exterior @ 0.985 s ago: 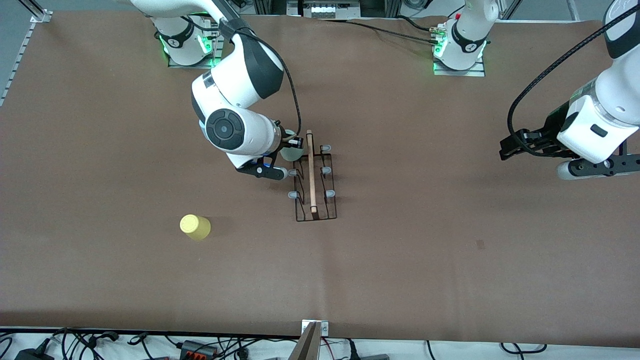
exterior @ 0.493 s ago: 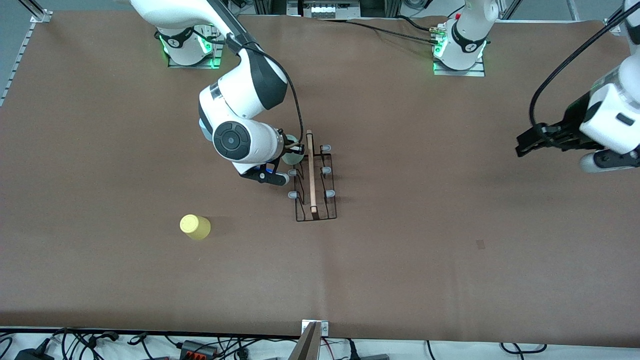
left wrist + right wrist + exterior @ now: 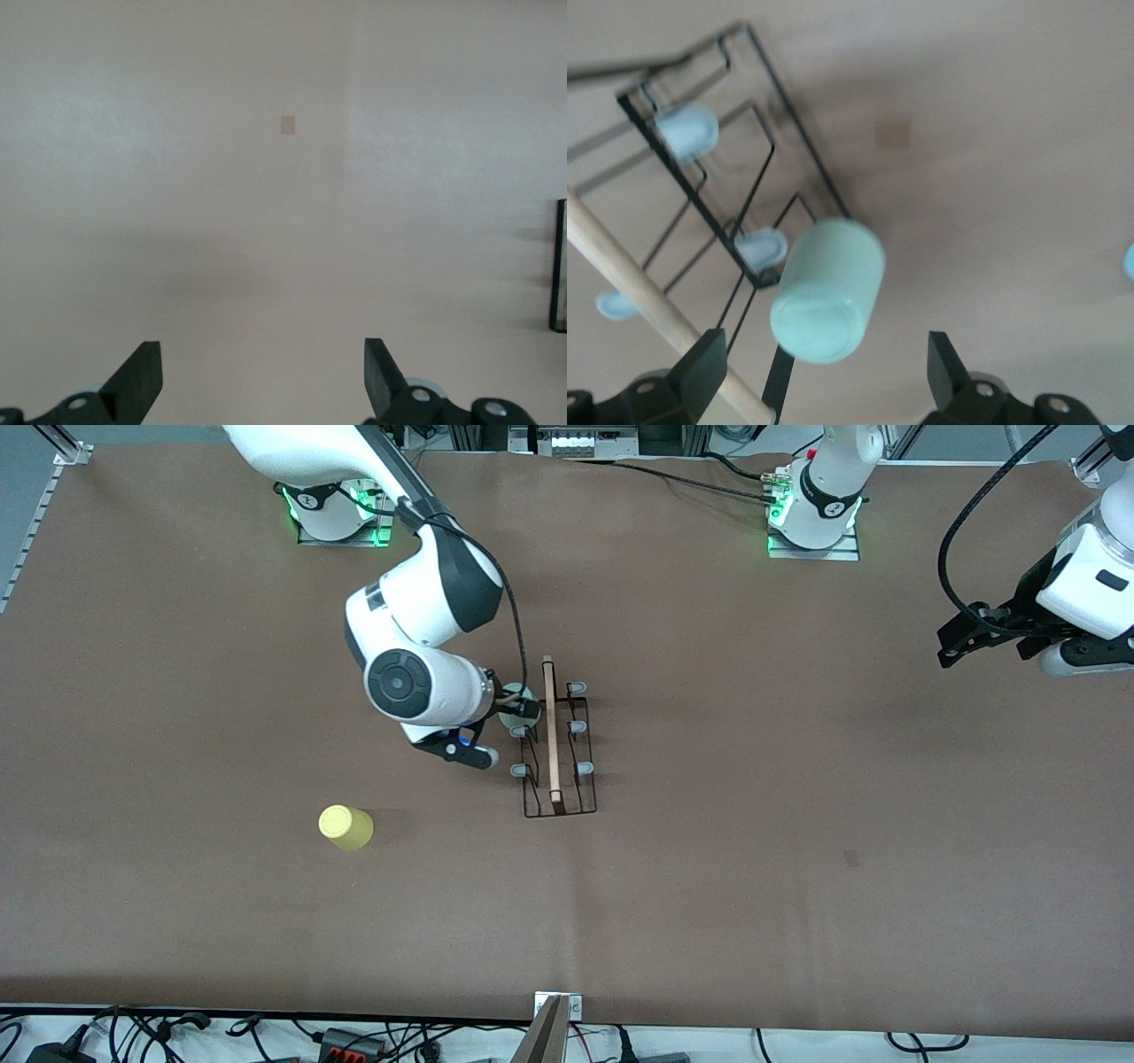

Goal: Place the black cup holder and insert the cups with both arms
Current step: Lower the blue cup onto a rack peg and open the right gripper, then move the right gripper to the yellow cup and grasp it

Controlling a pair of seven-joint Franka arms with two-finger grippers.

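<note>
1. The yellow cup (image 3: pixel 345 826) stands mouth-down on the bench (image 3: pixel 797 886), toward the right arm's end. It is nearer to the front camera than the black cup holder (image 3: pixel 558 808) and well apart from it.
2. The right claw (image 3: pixel 517 714) hangs at the holder's edge on the right arm's side, with its jaws spread wide. The mint cup (image 3: pixel 828 290) sits between the fingers (image 3: pixel 702 365), touching neither, and appears to rest tilted over a grey-capped prong (image 3: pixel 764 249).
3. The holder lies mid-bench. Its wooden rod (image 3: pixel 551 731) runs from near the front camera away toward the arm bases, with prongs in a row on each side of it.
4. The left claw (image 3: pixel 961 642) waits over bare bench at the left arm's end, jaws wide and empty, and only a sliver of the holder shows at the edge of its wrist view.
5. We judge that the yellow cup is next. It lies from the right claw toward the front camera and the right arm's end, so the right arm is much the nearer one.
6. We cannot find the blue cup for certain.
</note>
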